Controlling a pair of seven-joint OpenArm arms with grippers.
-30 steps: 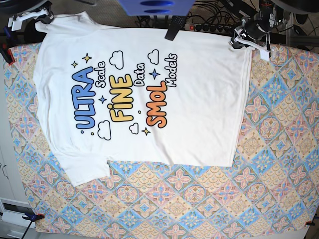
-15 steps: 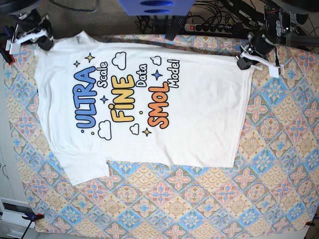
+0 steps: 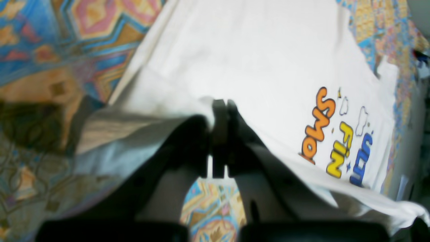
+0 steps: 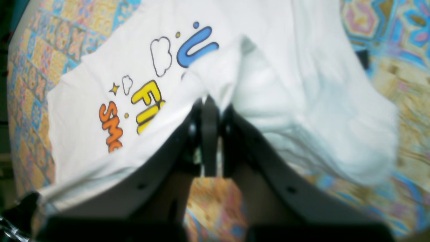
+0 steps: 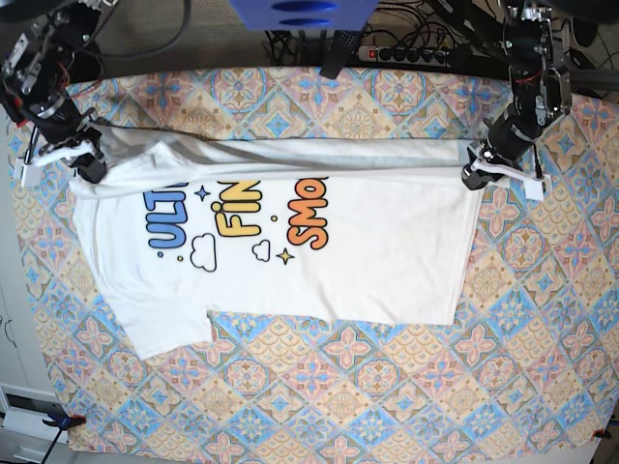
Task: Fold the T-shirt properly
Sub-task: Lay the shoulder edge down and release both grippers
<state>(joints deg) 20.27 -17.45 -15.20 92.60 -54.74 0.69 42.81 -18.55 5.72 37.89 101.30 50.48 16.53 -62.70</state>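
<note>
White T-shirt [image 5: 377,261], printed with blue, yellow and orange lettering outlined in black, plus white clouds and small blue and yellow stars. Patterned tablecloth [image 5: 338,396] beneath, tiled in diamond medallions of blue, orange, pink and pale yellow. Black fingers on both the left gripper [image 3: 220,111] and the right gripper [image 4: 210,107]. Solid blue object [image 5: 300,12] at the far edge.

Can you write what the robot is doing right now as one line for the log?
step: folding far edge over | left gripper: shut on shirt hem | right gripper: shut on shirt shoulder | print: half covered
</note>
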